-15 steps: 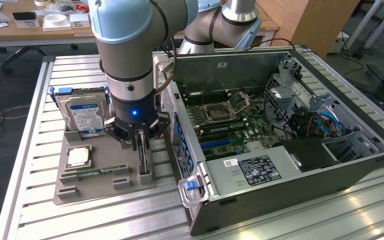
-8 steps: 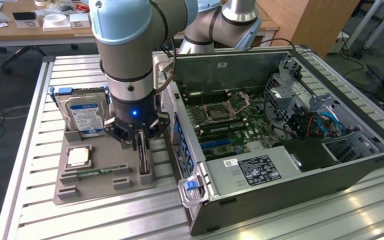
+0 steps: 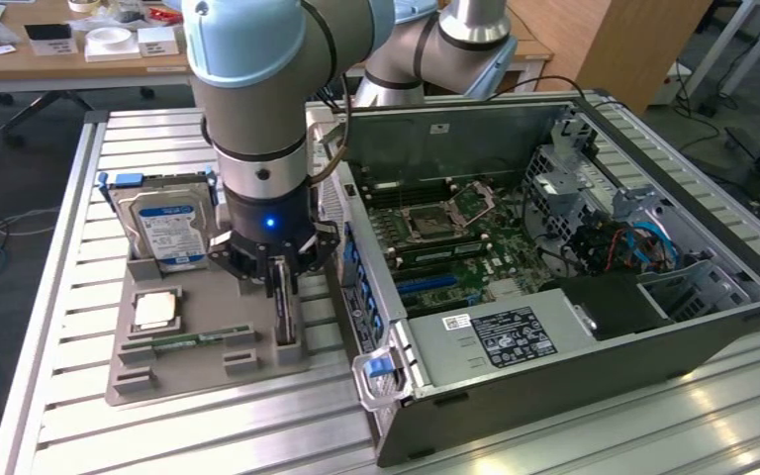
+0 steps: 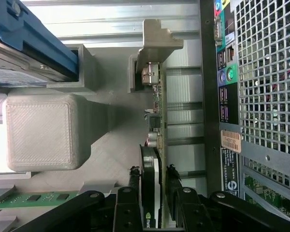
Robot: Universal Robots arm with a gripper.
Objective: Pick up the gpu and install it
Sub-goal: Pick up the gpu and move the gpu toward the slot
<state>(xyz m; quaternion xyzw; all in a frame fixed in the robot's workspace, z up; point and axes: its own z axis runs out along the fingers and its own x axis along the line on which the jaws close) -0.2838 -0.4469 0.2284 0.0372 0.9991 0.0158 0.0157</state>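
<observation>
the gpu (image 4: 149, 169) was black-faced with a green edge, the hard drive (image 3: 169, 233) silver with a blue label, the tray (image 3: 136, 381) grey

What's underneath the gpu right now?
The gpu stands on edge in a slot of the gray holder tray, under the gripper. Its bottom edge is hidden inside the slot, so what it rests on can't be seen.

Bright, even overhead light, with pale glare on the slatted table (image 3: 716, 406) and soft shadows.
</observation>
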